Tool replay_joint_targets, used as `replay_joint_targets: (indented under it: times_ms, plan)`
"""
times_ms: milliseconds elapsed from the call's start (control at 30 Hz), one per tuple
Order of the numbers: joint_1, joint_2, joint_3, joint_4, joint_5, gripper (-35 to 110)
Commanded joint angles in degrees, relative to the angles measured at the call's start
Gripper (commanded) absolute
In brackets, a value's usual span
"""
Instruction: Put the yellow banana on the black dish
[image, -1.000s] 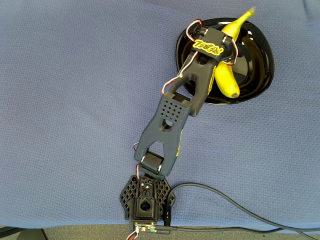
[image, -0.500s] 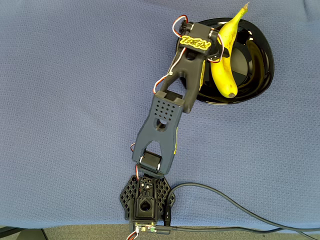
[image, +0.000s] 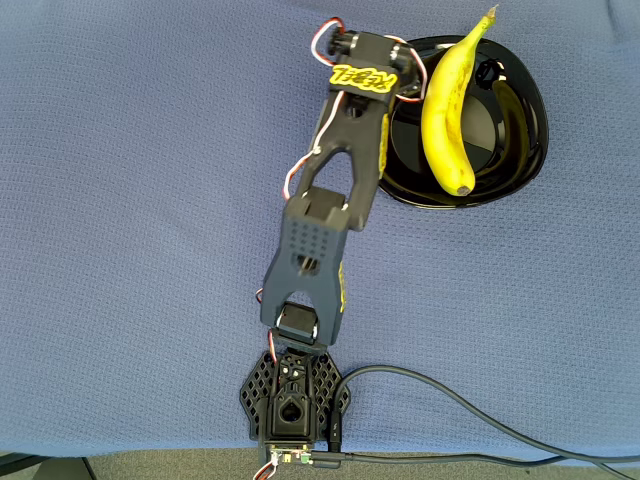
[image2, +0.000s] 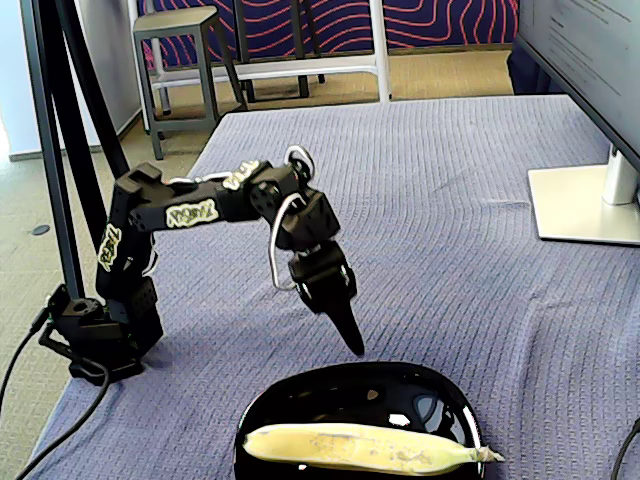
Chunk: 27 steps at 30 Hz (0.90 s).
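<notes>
The banana (image2: 365, 447) lies across the black dish (image2: 300, 405) at the frame's bottom. The end effector (image2: 350, 338), seemingly closed and empty, hangs above the dish's far rim.

Tabletop under a blue-grey woven cloth, carrying a dish, an arm base, a monitor foot and a cable.

The tabletop (image: 130, 200) bears a glossy black rounded-square dish (image: 520, 150) (image2: 300, 410) by one edge, the matte black perforated arm base (image: 292, 400) (image2: 95, 335) at an adjoining edge, a flat silver monitor foot (image2: 585, 205) at the opposite edge, and a black cable (image: 470, 410) trailing from the base.
</notes>
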Motion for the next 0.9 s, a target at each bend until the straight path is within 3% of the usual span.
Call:
replay_joint_targets:
  times_ms: [0, 200, 367, 600, 767, 867]
  plan:
    - [-2.5, 12.0, 6.1, -0.9, -2.1, 0]
    - [-9.1, 25.6, 25.7, -0.9, -9.8, 7]
    - [-13.7, 35.4, 38.8, 1.3, -17.9, 7]
    - [-21.1, 49.0, 54.9, -5.8, -20.5, 0]
    - [-24.7, 64.4, 68.9, -8.9, -30.8, 0]
    - [-24.9, 71.3, 73.6, -5.7, -43.9, 0]
